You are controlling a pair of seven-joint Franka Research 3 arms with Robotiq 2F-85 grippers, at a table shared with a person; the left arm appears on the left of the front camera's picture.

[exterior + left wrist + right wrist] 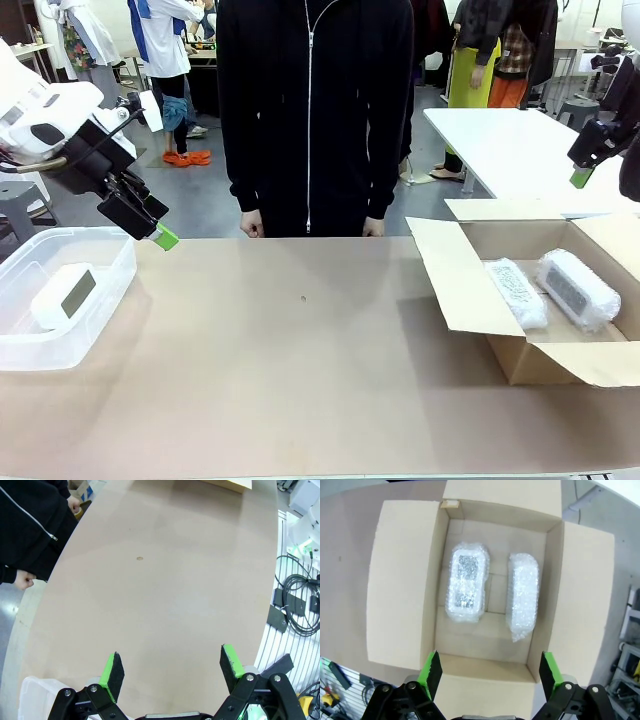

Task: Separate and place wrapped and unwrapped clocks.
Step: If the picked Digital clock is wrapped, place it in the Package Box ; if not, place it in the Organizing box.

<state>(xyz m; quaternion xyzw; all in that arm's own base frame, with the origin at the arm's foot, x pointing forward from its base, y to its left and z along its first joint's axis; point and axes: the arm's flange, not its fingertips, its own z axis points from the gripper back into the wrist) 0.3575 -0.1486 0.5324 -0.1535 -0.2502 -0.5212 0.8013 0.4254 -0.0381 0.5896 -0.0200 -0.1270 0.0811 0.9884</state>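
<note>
While both tools gape empty, two wrapped clocks (466, 584) fill one box (400, 590), one bare clock (66, 294) one bin (110, 262).

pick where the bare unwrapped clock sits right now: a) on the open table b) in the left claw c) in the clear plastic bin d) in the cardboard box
c: the bare clock lies inside the clear plastic bin on the robot's left, while the cardboard box holds the two bubble-wrapped bundles.

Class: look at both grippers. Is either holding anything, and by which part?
Nothing is held. The left gripper and right gripper both stand open and empty.
</note>
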